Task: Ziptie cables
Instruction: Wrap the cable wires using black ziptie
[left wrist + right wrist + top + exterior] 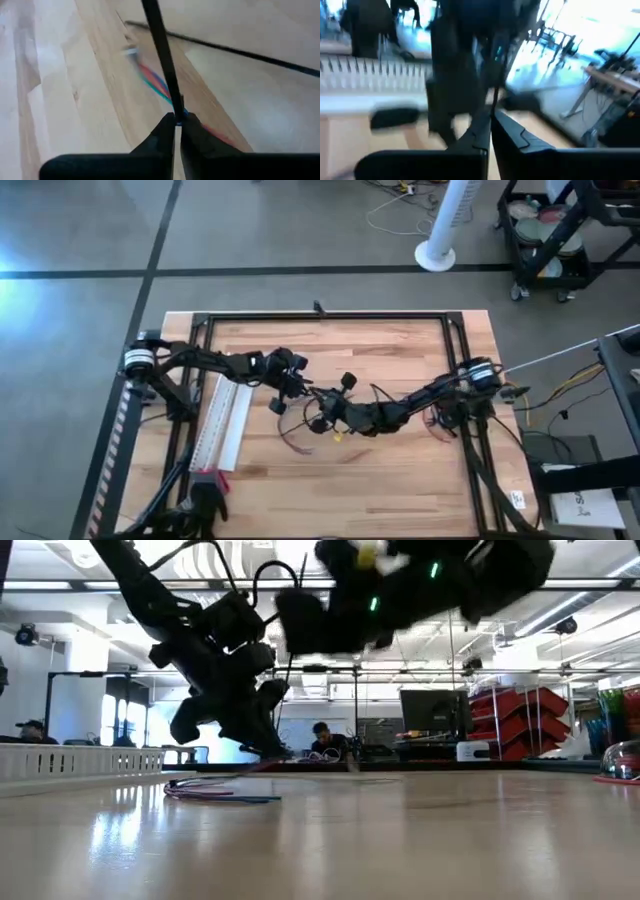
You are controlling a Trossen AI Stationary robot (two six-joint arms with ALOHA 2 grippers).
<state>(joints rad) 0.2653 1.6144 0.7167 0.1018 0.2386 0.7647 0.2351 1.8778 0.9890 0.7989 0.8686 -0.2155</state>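
The cables [155, 82] are a thin bundle of red, blue and green wires held up off the wooden table at the fingertips, their small pale end [131, 51] pointing away from my left gripper. They also show as the bundle [215, 793] in the low view. My left gripper [175, 120] stands low at mid-table [285, 395], shut on a thin black zip tie [160, 55]. My right gripper [491, 117] is close beside it, toward the right and near side [322, 420], and higher. It is shut, with a thin dark strip [495, 95] rising from its fingertips. My left gripper pinches the zip tie [174, 114] between its two fingertips, slanting up away from the table. The strip runs straight up from the fingers, above the cables. My right gripper pinches a thin dark strip [493, 107] at its fingertips; blur hides which part of the strip.
A long white flat strip [225, 425] lies left of the grippers, with a pink piece [215, 477] at its near end. A black frame [320, 315] runs round the tabletop. Bare wood lies near the front edge.
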